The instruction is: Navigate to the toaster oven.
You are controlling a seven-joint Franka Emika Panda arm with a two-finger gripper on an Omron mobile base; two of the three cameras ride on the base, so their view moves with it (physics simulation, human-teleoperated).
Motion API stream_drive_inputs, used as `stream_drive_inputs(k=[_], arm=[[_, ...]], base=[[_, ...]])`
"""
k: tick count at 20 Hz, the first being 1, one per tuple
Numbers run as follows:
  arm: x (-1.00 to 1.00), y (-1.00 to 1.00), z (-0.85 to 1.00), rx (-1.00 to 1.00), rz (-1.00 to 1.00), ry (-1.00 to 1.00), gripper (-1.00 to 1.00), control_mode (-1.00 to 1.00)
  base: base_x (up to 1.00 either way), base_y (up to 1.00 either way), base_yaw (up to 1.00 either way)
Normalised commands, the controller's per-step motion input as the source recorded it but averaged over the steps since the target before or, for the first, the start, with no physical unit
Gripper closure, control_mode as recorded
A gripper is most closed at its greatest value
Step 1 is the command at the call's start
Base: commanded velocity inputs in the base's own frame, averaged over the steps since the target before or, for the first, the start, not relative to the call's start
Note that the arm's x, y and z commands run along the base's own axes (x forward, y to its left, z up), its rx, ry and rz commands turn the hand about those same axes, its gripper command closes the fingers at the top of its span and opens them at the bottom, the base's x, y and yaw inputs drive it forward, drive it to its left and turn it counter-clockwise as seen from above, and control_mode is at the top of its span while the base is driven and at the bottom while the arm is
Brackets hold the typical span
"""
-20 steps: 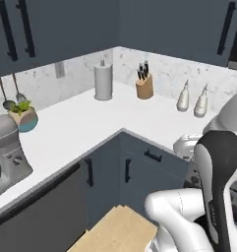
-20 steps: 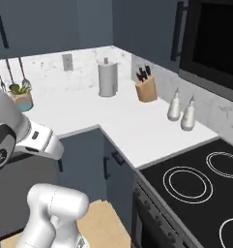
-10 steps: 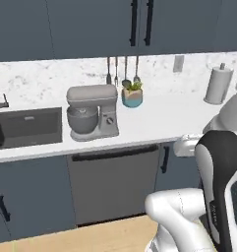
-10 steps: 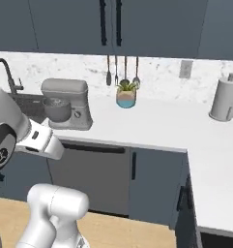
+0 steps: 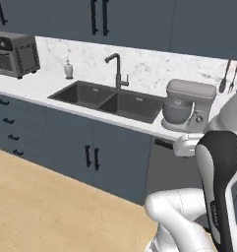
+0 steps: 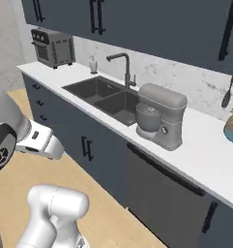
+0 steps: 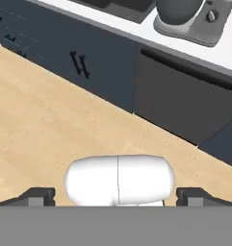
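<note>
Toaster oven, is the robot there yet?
Not yet. Done: the toaster oven is in sight, at the far left end of the counter. In hand: the robot faces the sink and the stand mixer, with cabinets between it and the oven. Left: drive along the wood floor to stop in front of the oven.

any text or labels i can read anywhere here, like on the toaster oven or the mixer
No readable text in these pictures.
Toaster oven: the top panel carries knobs, but any markings around them are too small and blurred to read.
Stand mixer: one small knob on its base, no brand or label to be made out.
Soap dispenser by the sink: plain, no label visible.
Cabinets and dishwasher front: no signs or numbers.
</note>
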Motion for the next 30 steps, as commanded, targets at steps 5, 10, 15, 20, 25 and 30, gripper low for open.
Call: stream_drive_inputs(k=[5,10,15,20,25,30], arm=[[0.00,0.00,0.00,0.00,0.00,0.00,-1.00,1.00],[0.00,0.00,0.00,0.00,0.00,0.00,-1.00,1.00],[0.00,0.00,0.00,0.00,0.00,0.00,-1.00,1.00],[0.00,0.00,0.00,0.00,0.00,0.00,-1.00,1.00],[0.00,0.00,0.00,0.00,0.00,0.00,-1.00,1.00],[0.00,0.00,0.00,0.00,0.00,0.00,-1.00,1.00]], base=[[-0.05,0.11,1.00],[0.16,0.44,0.50],[0.91,0.59,0.24],[1.00,0.61,0.16],[1.00,0.40,0.10],[1.00,0.36,0.03]])
